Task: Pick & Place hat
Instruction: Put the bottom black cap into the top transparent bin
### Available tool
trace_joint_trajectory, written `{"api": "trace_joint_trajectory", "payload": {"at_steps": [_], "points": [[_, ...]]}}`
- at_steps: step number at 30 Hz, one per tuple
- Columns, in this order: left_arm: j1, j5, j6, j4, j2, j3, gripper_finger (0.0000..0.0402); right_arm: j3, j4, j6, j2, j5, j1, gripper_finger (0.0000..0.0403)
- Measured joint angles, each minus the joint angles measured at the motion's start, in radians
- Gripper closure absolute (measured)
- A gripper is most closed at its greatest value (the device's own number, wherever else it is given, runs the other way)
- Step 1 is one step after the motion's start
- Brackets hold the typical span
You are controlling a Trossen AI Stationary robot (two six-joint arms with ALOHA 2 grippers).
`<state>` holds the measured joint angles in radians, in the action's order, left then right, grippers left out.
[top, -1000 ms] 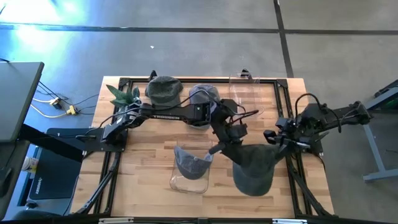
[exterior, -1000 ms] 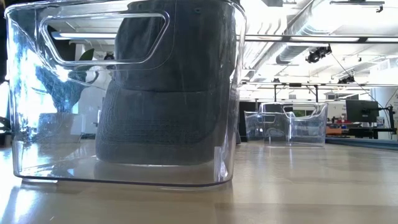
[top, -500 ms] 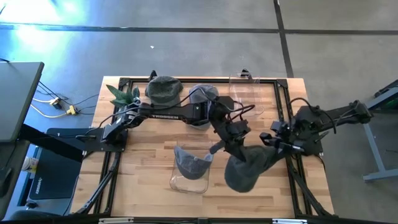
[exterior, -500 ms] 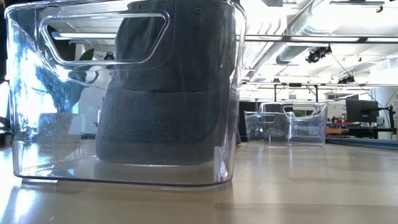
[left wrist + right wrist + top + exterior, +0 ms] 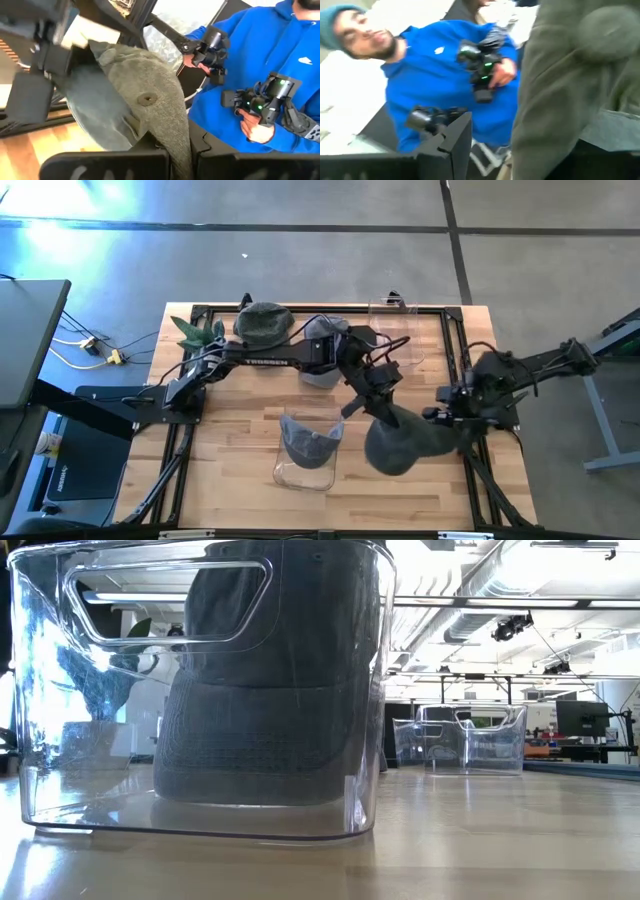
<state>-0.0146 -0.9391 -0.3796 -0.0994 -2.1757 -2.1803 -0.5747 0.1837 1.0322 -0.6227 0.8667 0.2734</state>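
Note:
The grey-green hat hangs above the table's right half, between my two grippers. My left gripper reaches in from the table's left and is shut on it. The left wrist view shows the hat's crown button and its grey brim. My right gripper stands at the hat's right side with its fingers open. In the right wrist view the hat's cloth fills the gap next to one finger. My left gripper pinches a fold of the hat's crown between its two fingers, below the button. The fingers lie level and come from the table's left. The hat bulges beyond them, clear of the table. Whether my right gripper touches the cloth between its open fingers, I cannot tell.
A clear bin with a grey hat inside stands near the front middle. A second clear bin stands at the far right. Two more hats and a plant are along the far edge. A person in a blue hoodie stands at the table's near side.
The hat hung broad and spread below the right gripper. It has drawn together into a narrower bundle and shifted toward the table's left, closer to my left gripper. My left gripper has edged toward the table's right, and my right wrist has turned.

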Motion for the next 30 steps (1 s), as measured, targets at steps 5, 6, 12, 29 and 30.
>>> {"api": "trace_joint_trajectory", "payload": {"at_steps": [5, 6, 12, 29, 30], "points": [[0.002, -0.013, -0.017, 0.008, 0.021, -0.001, 0.0400, 0.000, -0.014, -0.051, 0.032, -0.083, 0.015, 0.0260], [0.002, -0.014, -0.017, 0.010, 0.024, -0.001, 0.0400, 0.000, -0.024, -0.085, 0.031, -0.111, 0.015, 0.0262], [0.001, 0.010, -0.014, 0.030, 0.053, -0.002, 0.0400, 0.000, -0.110, -0.243, 0.000, -0.308, 0.013, 0.0252], [0.001, 0.026, 0.010, 0.001, 0.048, 0.000, 0.0401, 0.000, 0.020, -0.308, -0.006, -0.475, 0.013, 0.0213], [0.001, 0.031, 0.011, -0.001, 0.048, 0.000, 0.0401, 0.000, 0.019, -0.308, -0.006, -0.475, 0.013, 0.0217]]}}
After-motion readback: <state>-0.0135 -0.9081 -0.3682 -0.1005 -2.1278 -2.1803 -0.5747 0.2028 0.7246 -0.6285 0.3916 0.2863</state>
